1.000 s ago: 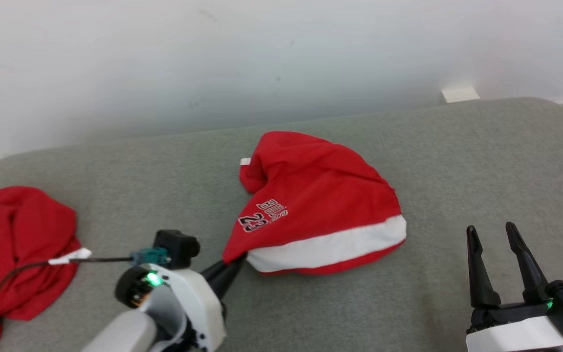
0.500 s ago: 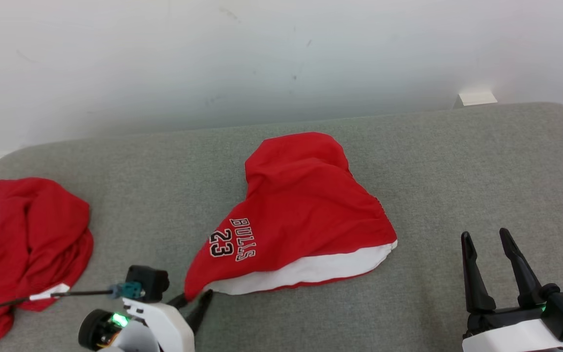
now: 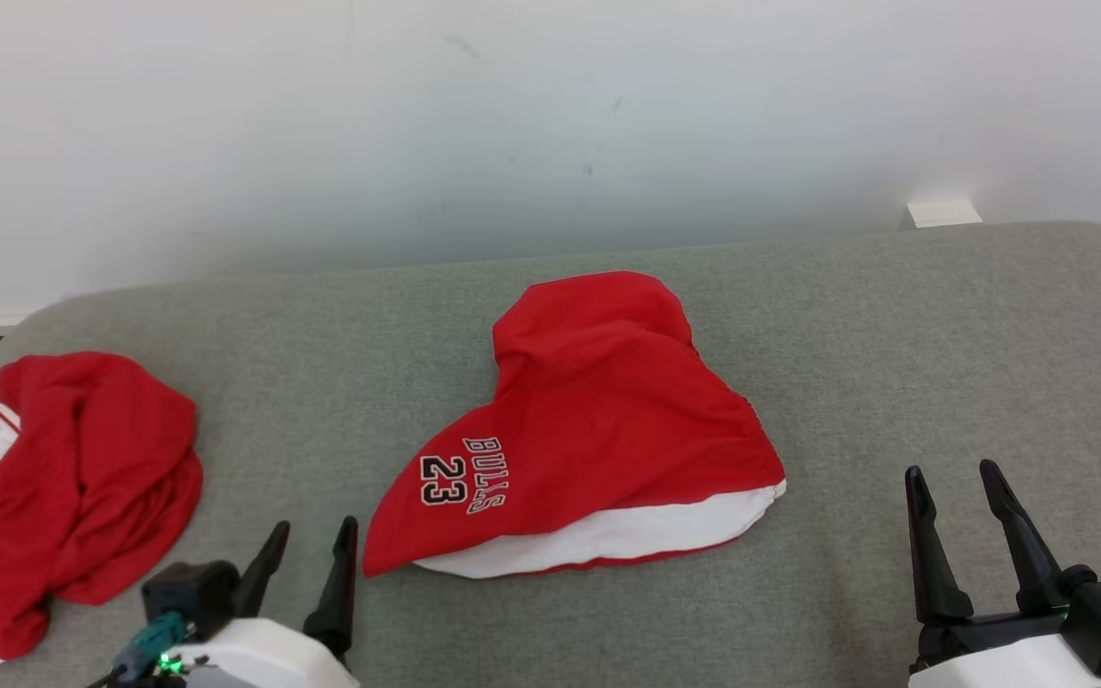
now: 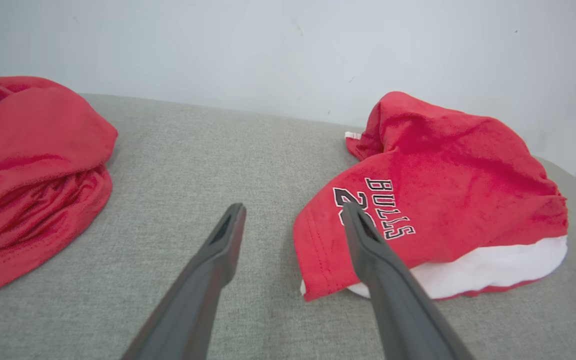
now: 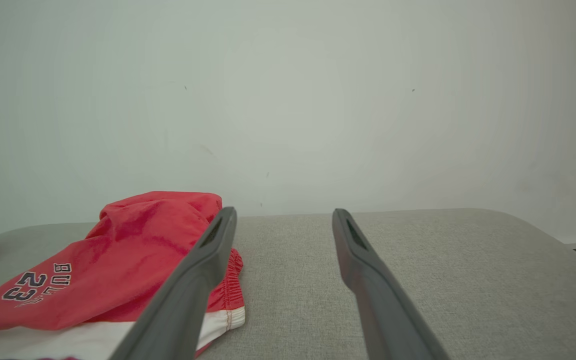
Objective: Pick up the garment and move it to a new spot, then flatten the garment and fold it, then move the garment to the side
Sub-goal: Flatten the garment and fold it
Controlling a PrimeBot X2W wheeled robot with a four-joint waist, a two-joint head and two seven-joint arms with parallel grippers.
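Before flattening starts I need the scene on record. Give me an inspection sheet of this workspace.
Surface: grey padded surface, rounded corners, no stains seen.
Job's things: red garment marked BULLS 23, rumpled mid-surface, white band toward the robot, not folded.
Clutter: second red garment, crumpled at the left end.
Grippers: left gripper open beside the garment's near corner, holding nothing; right gripper open at the right.
Cables: teal plug at the left wrist.
Surroundings: white wall behind; small white block at its foot.

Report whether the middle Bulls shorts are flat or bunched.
Bunched. The shorts lie rumpled on the grey cushion, humped at the far end, with white fabric showing under the near edge.
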